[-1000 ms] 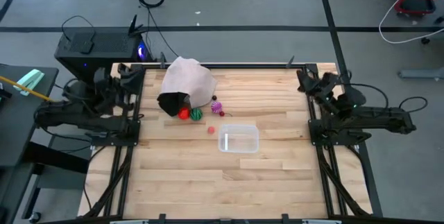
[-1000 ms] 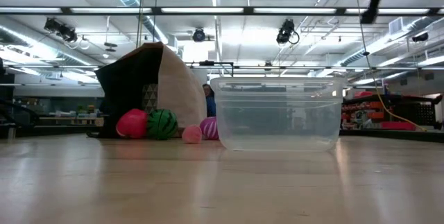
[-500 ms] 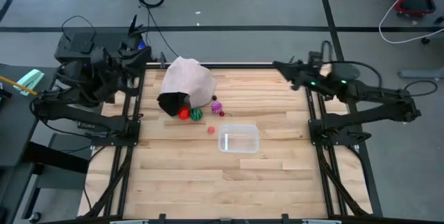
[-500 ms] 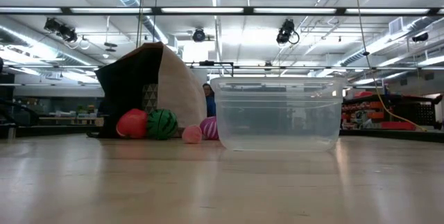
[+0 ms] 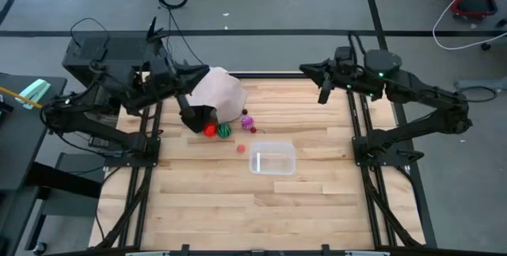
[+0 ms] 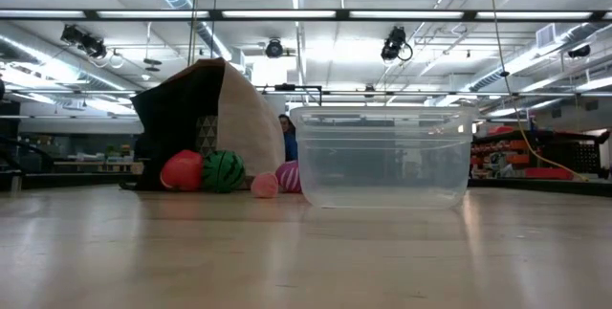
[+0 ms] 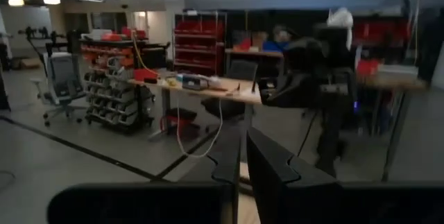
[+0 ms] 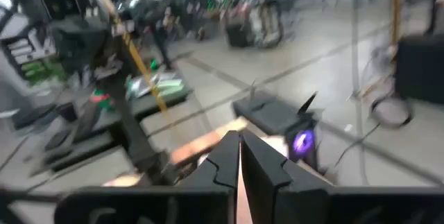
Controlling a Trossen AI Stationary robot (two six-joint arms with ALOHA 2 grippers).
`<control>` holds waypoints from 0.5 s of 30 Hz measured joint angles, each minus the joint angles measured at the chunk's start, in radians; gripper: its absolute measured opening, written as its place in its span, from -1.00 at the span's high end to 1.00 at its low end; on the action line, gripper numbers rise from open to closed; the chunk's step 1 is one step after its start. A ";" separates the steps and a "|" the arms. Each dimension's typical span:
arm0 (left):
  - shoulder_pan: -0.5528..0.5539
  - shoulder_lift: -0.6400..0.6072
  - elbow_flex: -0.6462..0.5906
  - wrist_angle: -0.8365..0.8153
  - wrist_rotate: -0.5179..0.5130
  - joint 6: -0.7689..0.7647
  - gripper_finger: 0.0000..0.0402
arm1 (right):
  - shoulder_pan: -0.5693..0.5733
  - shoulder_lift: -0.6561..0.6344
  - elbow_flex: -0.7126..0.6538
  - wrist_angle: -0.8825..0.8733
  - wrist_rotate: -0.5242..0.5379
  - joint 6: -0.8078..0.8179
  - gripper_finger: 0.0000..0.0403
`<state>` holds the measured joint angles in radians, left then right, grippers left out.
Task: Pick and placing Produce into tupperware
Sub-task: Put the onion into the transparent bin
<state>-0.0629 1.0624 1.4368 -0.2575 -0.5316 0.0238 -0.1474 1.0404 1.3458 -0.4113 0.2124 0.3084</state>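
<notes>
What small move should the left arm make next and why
Probably lower the left end effector toward the red fruit by the bag. It hangs high, shut, holding nothing; the tub is empty and all produce lies on the table. The right end effector is farther.

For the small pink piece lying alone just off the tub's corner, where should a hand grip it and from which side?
Judging by its pose, grip the small pink piece across its round middle, coming straight down from above. It lies apart on bare table, with the tupperware close on one side, so a level approach risks bumping the tub. Both the left hand and the right hand are off above the table's far end.
</notes>
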 joint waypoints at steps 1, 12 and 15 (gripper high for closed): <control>-0.005 0.013 0.022 -0.014 -0.001 0.020 0.80 | -0.005 0.013 0.018 -0.029 -0.018 0.007 0.89; -0.021 0.106 0.226 -0.437 -0.168 -0.135 0.90 | -0.018 0.062 0.086 -0.204 -0.031 0.069 0.91; -0.021 0.113 0.226 -0.482 -0.218 -0.206 0.95 | -0.027 0.074 0.086 -0.250 -0.030 0.088 0.97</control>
<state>-0.0841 1.1755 1.6630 -0.7398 -0.7491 -0.1822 -0.1746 1.1140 1.4322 -0.6615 0.1822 0.3965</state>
